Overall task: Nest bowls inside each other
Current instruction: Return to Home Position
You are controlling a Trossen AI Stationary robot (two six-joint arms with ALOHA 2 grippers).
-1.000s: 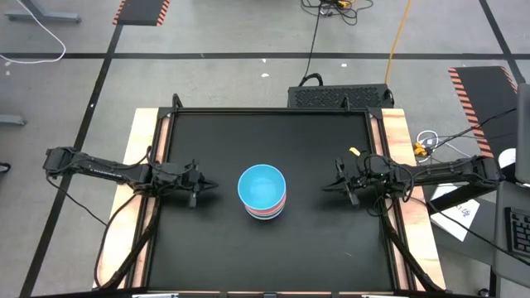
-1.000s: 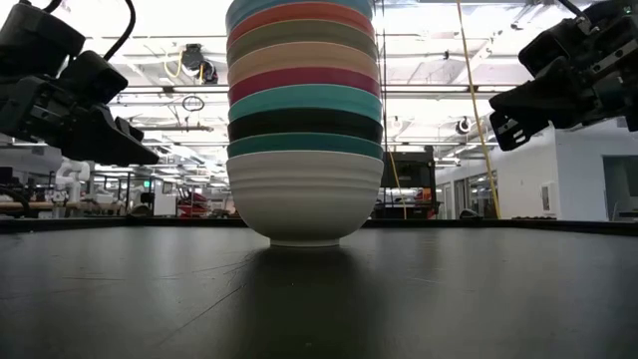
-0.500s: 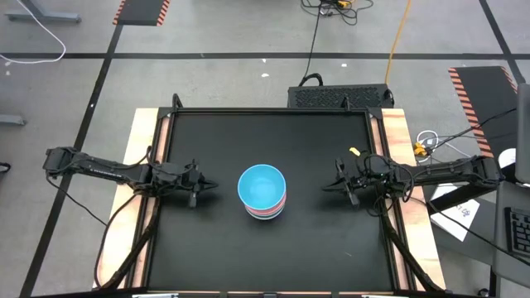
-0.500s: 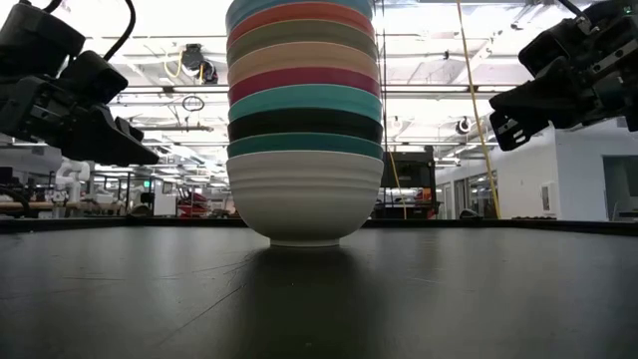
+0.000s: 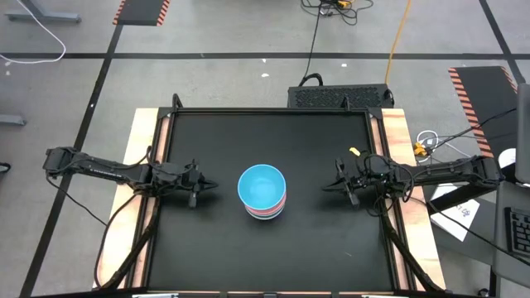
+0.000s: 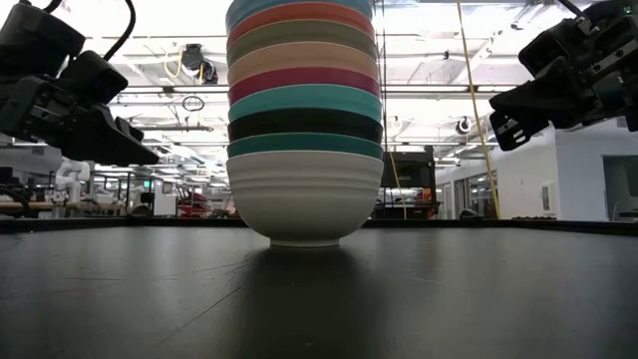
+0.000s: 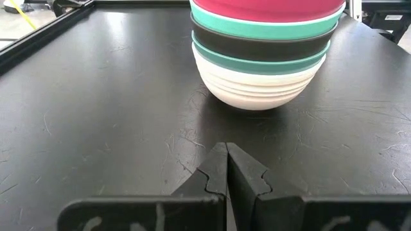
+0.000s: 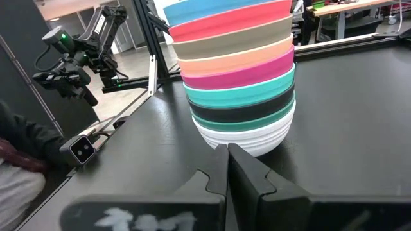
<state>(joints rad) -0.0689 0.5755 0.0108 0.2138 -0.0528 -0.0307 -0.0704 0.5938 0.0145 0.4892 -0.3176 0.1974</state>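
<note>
While nothing touches them, the bowls (image 8: 237, 83) sit in one tall stack in the middle of the black tabletop (image 5: 215, 240). The white bowl (image 6: 304, 204) is at the bottom and the blue bowl (image 5: 262, 185) is on top. The left tool (image 5: 209, 186) is pinched closed on nothing, apart from the stack. The right tool (image 5: 330, 186) on the other side is the same.

Nine bowls (image 5: 262, 191) nested upright in one stack mid-table, white bottom, light blue top

Robotics lab hall: hazard-striped floor tape (image 5: 141, 10), exposed ceiling trusses (image 6: 429, 50).
</note>
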